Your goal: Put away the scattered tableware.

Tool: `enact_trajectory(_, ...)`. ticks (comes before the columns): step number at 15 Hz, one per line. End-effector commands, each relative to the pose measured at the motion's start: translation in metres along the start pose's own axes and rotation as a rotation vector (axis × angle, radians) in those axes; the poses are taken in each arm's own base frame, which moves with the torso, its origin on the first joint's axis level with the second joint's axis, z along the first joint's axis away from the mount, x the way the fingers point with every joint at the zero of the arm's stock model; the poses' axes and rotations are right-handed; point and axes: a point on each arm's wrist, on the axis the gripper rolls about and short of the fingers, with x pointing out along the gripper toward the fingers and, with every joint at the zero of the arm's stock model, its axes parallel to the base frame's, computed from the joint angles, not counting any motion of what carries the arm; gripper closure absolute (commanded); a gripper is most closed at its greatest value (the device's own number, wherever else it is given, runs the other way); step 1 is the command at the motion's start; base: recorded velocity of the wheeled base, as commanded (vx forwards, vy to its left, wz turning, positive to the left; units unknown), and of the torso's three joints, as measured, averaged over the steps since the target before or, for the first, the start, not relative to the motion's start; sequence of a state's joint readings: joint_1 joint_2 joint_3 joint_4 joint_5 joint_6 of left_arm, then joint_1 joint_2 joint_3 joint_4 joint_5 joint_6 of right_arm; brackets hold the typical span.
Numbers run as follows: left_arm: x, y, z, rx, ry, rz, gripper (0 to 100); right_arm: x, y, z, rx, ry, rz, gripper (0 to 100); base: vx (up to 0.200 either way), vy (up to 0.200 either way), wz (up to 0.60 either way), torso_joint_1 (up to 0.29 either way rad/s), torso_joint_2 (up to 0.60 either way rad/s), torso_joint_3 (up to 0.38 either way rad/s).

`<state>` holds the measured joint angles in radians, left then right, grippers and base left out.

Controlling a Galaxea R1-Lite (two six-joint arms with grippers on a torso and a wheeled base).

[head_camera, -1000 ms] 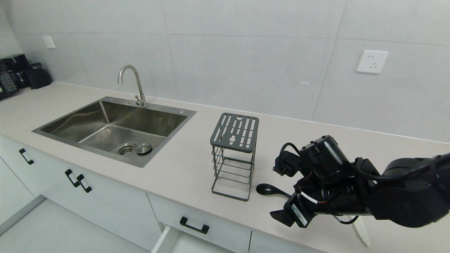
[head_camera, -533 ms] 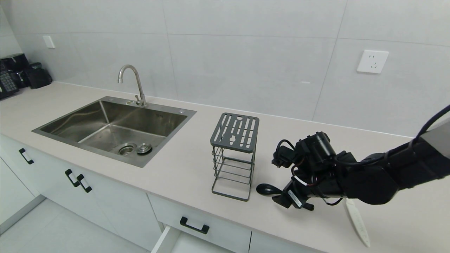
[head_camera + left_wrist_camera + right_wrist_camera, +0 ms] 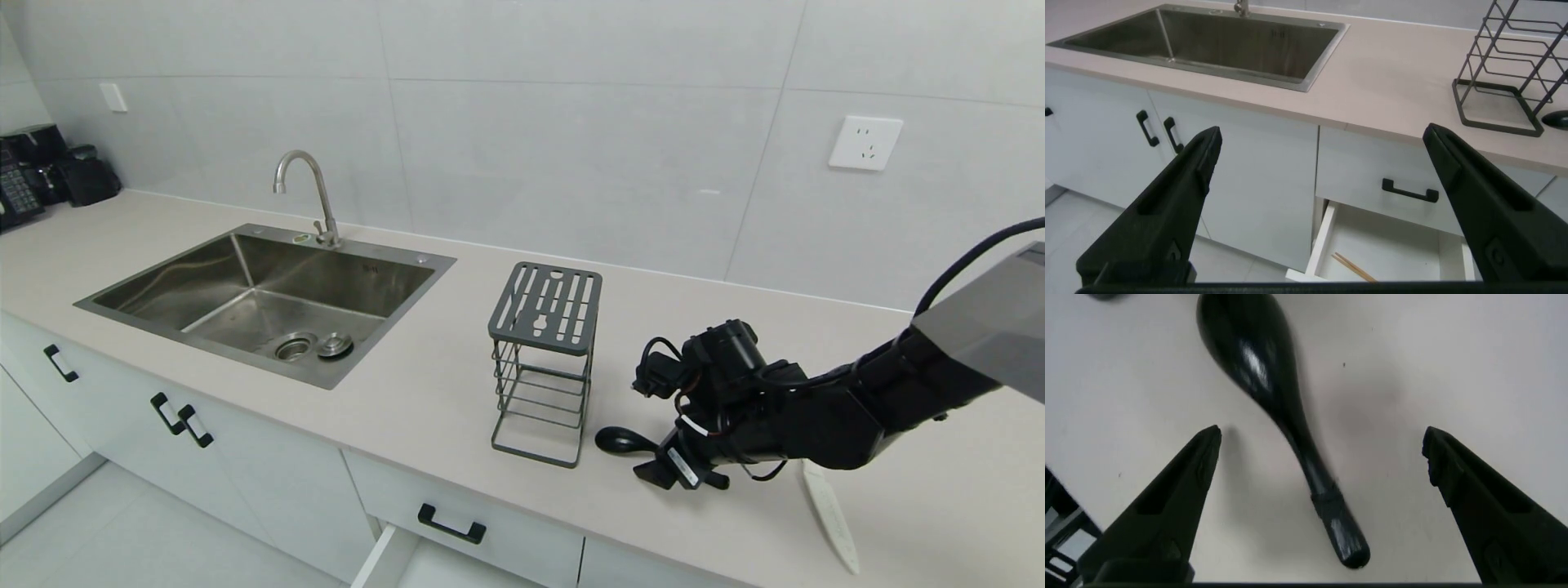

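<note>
Black glossy spoon (image 3: 1294, 425) lies flat on the pale beige countertop (image 3: 424, 392). Its bowl end is just beside the base of the dark grey metal wire rack with a slotted top plate (image 3: 544, 367), small gap, not touching. The handle runs away from the rack toward the right arm. Right gripper (image 3: 682, 475) sits low over the spoon handle, close to the counter. Its fingers are spread wide, one on each side of the handle, nothing pinched, and the right wrist view shows clear counter between each finger and the spoon. White flat blade-shaped utensil (image 3: 831, 514) lies on the countertop further right, pointed tip toward the front edge, far end hidden behind the right arm. The rack stands upright between the spoon and the rectangular stainless steel sink (image 3: 163, 282), well apart from the sink. Curved chrome faucet (image 3: 304, 184) stands at the sink's back rim. Left gripper (image 3: 1321, 135) hangs out in front of the white cabinet fronts (image 3: 1233, 155), well apart from the spoon, fingers spread wide, gripping nothing. Below the counter, roughly under the rack, a white drawer (image 3: 1396, 245) is pulled partly out with thin wooden sticks (image 3: 1354, 266) lying inside. White wall socket (image 3: 865, 143) sits on the grey tiled wall at right. Black appliances (image 3: 49, 175) sit at the countertop's far left end.
</note>
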<state>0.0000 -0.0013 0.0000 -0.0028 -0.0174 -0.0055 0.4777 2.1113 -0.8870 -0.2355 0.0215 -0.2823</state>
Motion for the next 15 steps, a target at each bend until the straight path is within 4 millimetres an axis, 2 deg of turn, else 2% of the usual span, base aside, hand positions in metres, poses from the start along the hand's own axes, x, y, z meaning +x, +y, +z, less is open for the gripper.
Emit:
enact_trajectory(1, 0.000, 0.000, 0.000, -0.001, 0.001, -0.001, 0, 0.012, 0.001, -0.003, 0.002, 0.014, 0.030, 0, 0.000, 0.000, 0.00, 0.000, 0.00, 0.000)
enact_trajectory(4, 0.000, 0.000, 0.000, -0.001, 0.001, -0.001, 0, 0.016, 0.000, -0.002, 0.011, 0.002, 0.084, 0, 0.000, 0.000, 0.00, 0.000, 0.00, 0.000)
enact_trajectory(5, 0.000, 0.000, 0.000, -0.001, 0.001, -0.001, 0, 0.017, 0.000, -0.002, 0.012, -0.001, 0.098, 100, 0.000, 0.000, 0.00, 0.000, 0.00, 0.000)
enact_trajectory(11, 0.000, 0.000, 0.000, -0.001, 0.001, 0.001, 0, 0.016, 0.000, -0.006, 0.011, 0.010, 0.100, 100, 0.000, 0.000, 0.00, 0.000, 0.00, 0.000)
enact_trajectory(13, 0.000, 0.000, 0.000, -0.001, 0.001, 0.001, 0, -0.006, 0.000, -0.003, 0.008, -0.029, 0.089, 100, 0.000, 0.000, 0.00, 0.000, 0.00, 0.000)
enact_trajectory(15, 0.000, 0.000, 0.000, -0.001, 0.001, 0.001, 0, -0.034, 0.004, -0.014, 0.009, -0.043, 0.085, 100, 0.000, 0.000, 0.00, 0.000, 0.00, 0.000)
